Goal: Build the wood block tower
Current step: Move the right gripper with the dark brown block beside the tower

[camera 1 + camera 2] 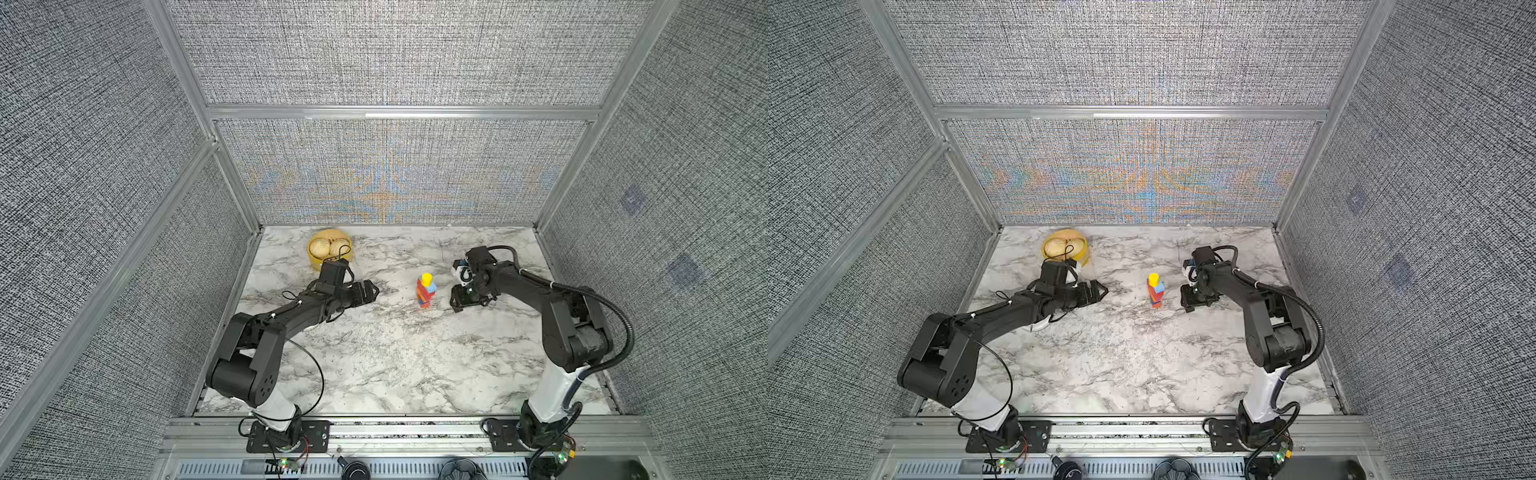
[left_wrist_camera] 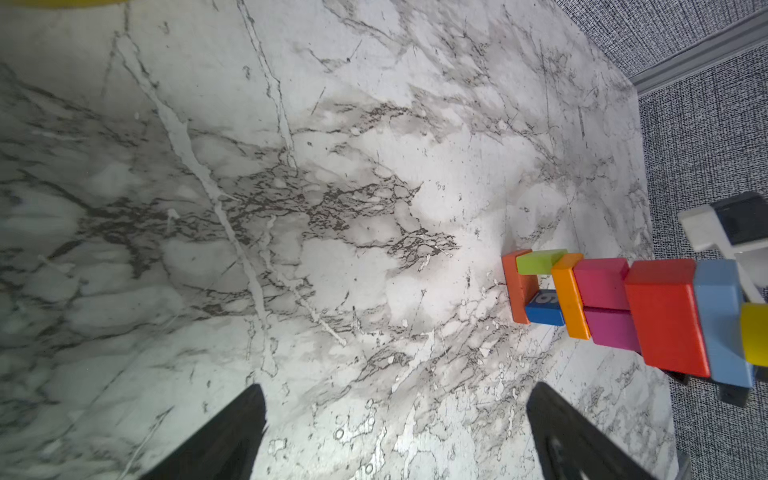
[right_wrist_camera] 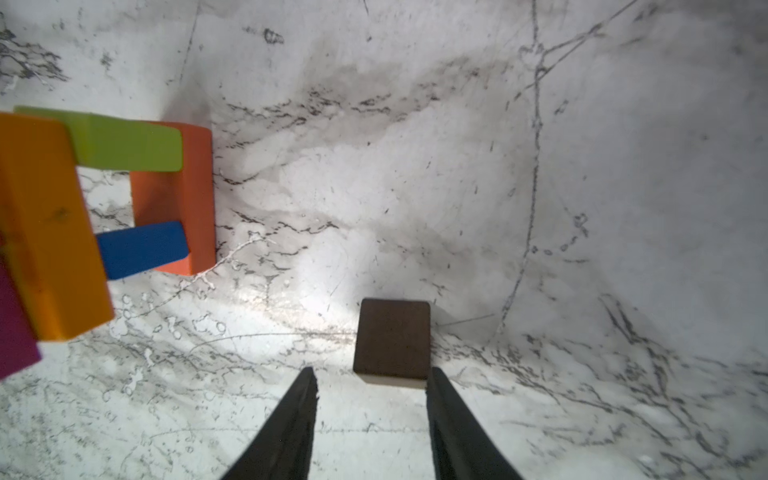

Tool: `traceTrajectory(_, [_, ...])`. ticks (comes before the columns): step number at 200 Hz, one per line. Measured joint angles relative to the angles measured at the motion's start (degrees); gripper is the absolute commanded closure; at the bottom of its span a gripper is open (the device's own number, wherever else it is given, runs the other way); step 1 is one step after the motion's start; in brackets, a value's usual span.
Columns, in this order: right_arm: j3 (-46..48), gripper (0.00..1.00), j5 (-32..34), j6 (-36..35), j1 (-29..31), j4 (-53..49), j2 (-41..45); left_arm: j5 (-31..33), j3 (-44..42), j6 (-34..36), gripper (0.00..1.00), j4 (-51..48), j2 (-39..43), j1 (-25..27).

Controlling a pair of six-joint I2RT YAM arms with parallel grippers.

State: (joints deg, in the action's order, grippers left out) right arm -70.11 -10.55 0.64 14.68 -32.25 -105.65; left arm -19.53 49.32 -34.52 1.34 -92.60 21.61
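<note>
One dark brown block (image 3: 392, 336) lies near the upright tower (image 1: 427, 291), just ahead of the right gripper (image 3: 372, 370), jaws parted and empty, left gripper (image 2: 397, 385) wide open: pickup underway, seemingly needing a short advance before closing.

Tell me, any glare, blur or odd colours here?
Both top views: rainbow moiré across the back wall. Right wrist view: a bright patch glares on the table by the brown block; the near end of the tower looks soft. Left wrist view: the table dims away from the tower.
</note>
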Motion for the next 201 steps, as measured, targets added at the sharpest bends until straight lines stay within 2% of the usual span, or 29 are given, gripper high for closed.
traceTrajectory(81, [-1.60,0.54,2.75,-0.22,0.90,-1.11,-2.34,-0.15,0.00,-0.42,0.01,0.79,-0.76,0.00])
traceTrajectory(157, [-1.79,0.69,5.53,-0.94,1.60,-2.25,-2.67,-0.17,0.00,-0.44,0.01,1.55,-0.92,0.00])
traceTrajectory(201, [-2.58,0.71,5.73,-0.92,1.79,-3.28,-2.12,-0.20,0.00,-0.44,0.01,1.51,-0.61,0.00])
